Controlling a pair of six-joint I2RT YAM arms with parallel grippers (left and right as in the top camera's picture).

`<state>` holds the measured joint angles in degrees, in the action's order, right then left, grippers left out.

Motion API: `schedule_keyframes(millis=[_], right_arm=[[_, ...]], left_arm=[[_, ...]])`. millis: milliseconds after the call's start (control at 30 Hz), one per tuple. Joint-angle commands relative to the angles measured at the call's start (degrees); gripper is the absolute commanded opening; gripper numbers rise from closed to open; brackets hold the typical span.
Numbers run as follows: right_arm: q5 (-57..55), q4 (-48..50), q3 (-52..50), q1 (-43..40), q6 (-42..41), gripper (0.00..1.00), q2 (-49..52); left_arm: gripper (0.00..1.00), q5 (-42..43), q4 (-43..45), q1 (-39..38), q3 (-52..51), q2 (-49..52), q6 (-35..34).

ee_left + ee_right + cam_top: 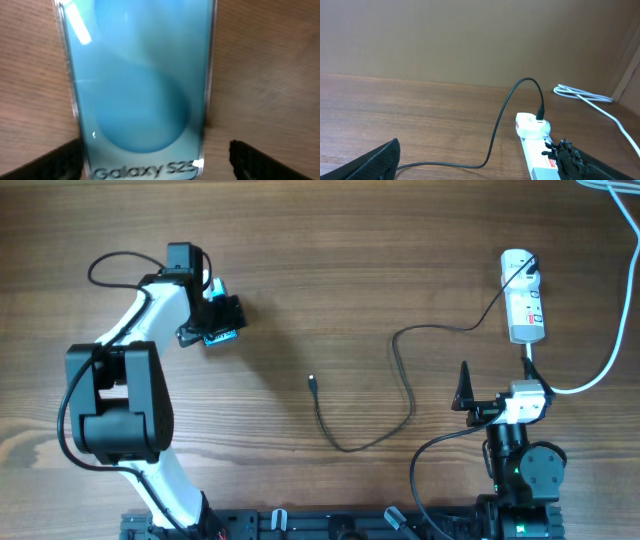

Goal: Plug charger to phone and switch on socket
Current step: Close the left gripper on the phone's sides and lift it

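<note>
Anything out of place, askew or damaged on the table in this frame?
Nothing stands out. The charger is plugged into the socket, its cable loops loosely across the table, and its connector lies free mid-table, apart from the phone under the open left gripper. No damage shows.

Left claw [212,326] splayed, right claw [497,385] splayed

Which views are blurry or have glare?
Left wrist: the phone fills the frame, soft, with a bright glare streak top left. Right wrist: power strip and cable sharp, even light. Overhead: sharp, no glare.
</note>
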<state>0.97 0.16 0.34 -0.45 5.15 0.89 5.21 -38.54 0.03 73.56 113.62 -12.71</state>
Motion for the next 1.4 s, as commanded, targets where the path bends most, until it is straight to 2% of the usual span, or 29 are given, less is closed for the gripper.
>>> schedule_keyframes(millis=[0,133,167,233,667,1133,1167,1200,1233,1300,1367], right_arm=[[-1.0,0.2,0.0,0.3,-0.7,1.00,-0.5],[-1.0,0.2,0.0,0.3,-0.7,1.00,-0.5],[-1.0,0.2,0.0,0.3,-0.7,1.00,-0.5],[-1.0,0.2,0.0,0.3,-0.7,1.00,-0.5],[-1.0,0.2,0.0,0.3,-0.7,1.00,-0.5],[-1.0,0.2,0.0,0.3,-0.7,1.00,-0.5],[-1.0,0.2,0.0,0.3,-0.7,1.00,-0.5],[-1.0,0.2,0.0,0.3,-0.7,1.00,-0.5],[-1.0,0.2,0.0,0.3,-0.7,1.00,-0.5],[-1.0,0.2,0.0,0.3,-0.7,1.00,-0.5],[-1.0,0.2,0.0,0.3,-0.7,1.00,-0.5]], left_arm=[[1.00,1.5,4.0,-0.3,-1.4,1.6,0.3],[0.92,-1.0,6.0,-0.3,-1.4,1.6,0.3],[0.92,-1.0,6.3,-0.3,-1.4,1.6,0.2],[1.00,-1.0,6.6,-0.3,-1.4,1.7,0.2],[1.00,-0.3,7.7,-0.3,-1.4,8.2,-1.5],[1.00,1.8,0.9,-0.3,-1.4,9.2,-1.4],[0.95,1.8,1.7,-0.3,-1.4,9.2,-1.6],[0.89,1.2,2.4,-0.3,-1.4,9.2,-3.1],[0.87,0.0,2.8,-0.3,-1.4,9.2,-5.5],[0.89,-3.3,3.1,-0.3,-1.4,9.2,-10.4],[0.92,-4.7,3.2,-0.3,-1.4,9.2,-12.0]])
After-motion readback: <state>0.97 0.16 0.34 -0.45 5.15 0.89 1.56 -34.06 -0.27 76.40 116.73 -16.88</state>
